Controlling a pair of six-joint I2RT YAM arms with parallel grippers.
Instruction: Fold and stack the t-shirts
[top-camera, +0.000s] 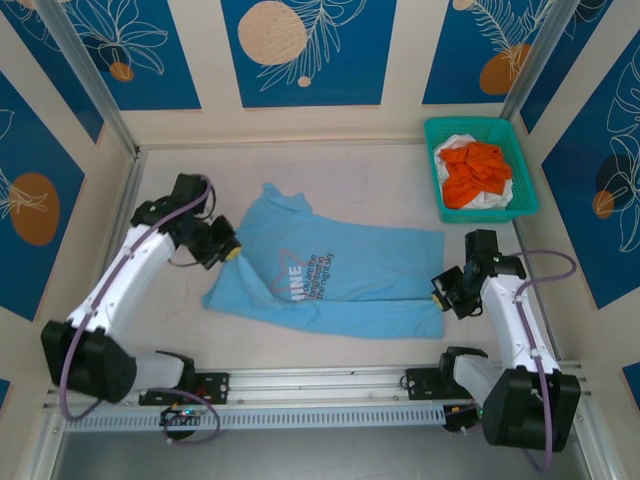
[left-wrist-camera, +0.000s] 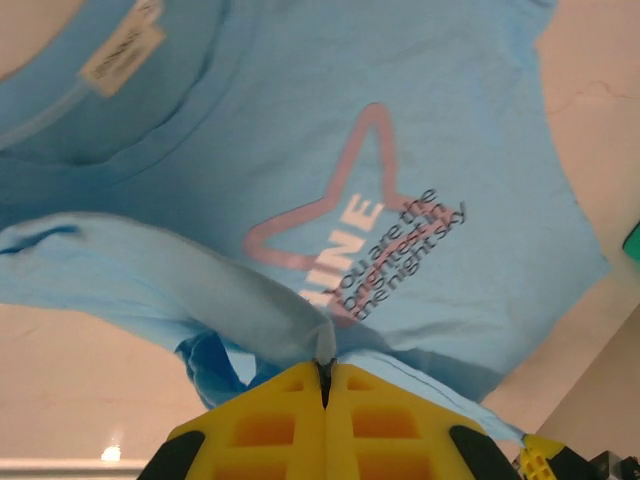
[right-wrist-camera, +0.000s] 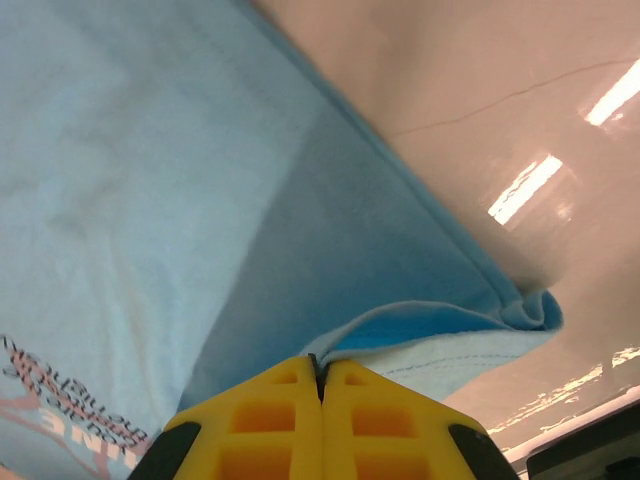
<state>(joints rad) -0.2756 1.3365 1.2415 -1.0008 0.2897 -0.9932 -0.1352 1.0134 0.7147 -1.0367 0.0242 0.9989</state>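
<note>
right, both arms are on the light blue shirt (top-camera: 340, 270), which lies spread across the middle of the table (top-camera: 330, 165), print facing up, with a layer doubled over along its near edge. left gripper (top-camera: 230, 251) is at the shirt's left side, yellow jaws clenched together on a raised fold of blue cloth. right gripper (top-camera: 438, 291) sits at the near right corner, jaws pinched tight on the hem there, the corner curling just beyond them. off in the far right corner, the teal basket (top-camera: 528, 195) holds the orange shirt (top-camera: 476, 170), bundled on top of the white shirt (top-camera: 492, 201).
</note>
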